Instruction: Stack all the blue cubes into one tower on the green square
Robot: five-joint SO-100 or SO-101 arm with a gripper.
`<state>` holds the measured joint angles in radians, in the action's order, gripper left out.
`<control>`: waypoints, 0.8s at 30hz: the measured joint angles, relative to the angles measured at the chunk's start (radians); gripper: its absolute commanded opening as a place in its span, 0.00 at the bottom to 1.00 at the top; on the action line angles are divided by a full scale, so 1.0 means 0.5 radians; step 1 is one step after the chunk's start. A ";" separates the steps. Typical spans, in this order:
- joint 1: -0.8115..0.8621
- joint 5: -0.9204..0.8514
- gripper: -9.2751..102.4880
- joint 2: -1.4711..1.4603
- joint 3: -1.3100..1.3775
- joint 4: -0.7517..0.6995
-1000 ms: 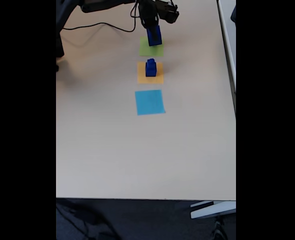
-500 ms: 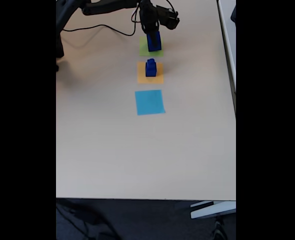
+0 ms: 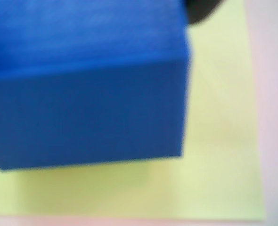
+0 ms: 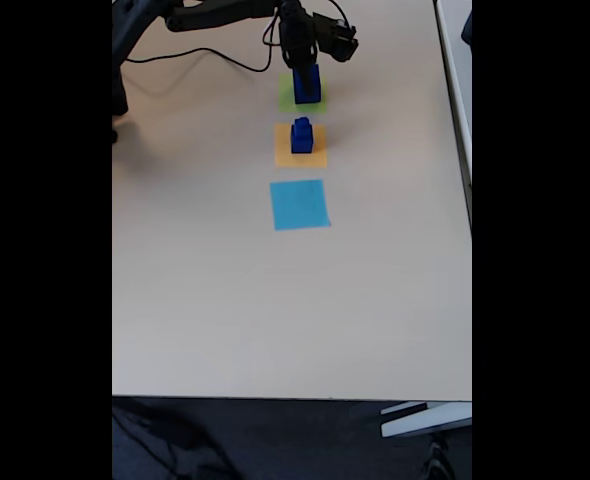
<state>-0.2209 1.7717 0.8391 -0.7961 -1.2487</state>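
large cube (image 3: 87, 84) over green square (image 3: 214, 141), two cubes (image 4: 301, 135) on orange square (image 4: 301, 158)

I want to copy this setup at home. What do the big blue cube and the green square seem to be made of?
Big blue cube: probably plastic or painted foam, since it is matte, evenly coloured, with crisp edges; the blur leaves it open. Green square: likely paper or thin card, as it lies flat and matte on the table.

Blurred blue cube (image 3: 87, 80), left edge cropped
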 measured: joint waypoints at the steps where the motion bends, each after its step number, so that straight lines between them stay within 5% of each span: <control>1: 0.000 0.006 0.15 -0.003 0.003 -0.003; 24: -0.037 0.012 0.21 -0.067 0.083 -0.095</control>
<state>-0.2393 1.7779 0.8053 -0.7547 -1.2962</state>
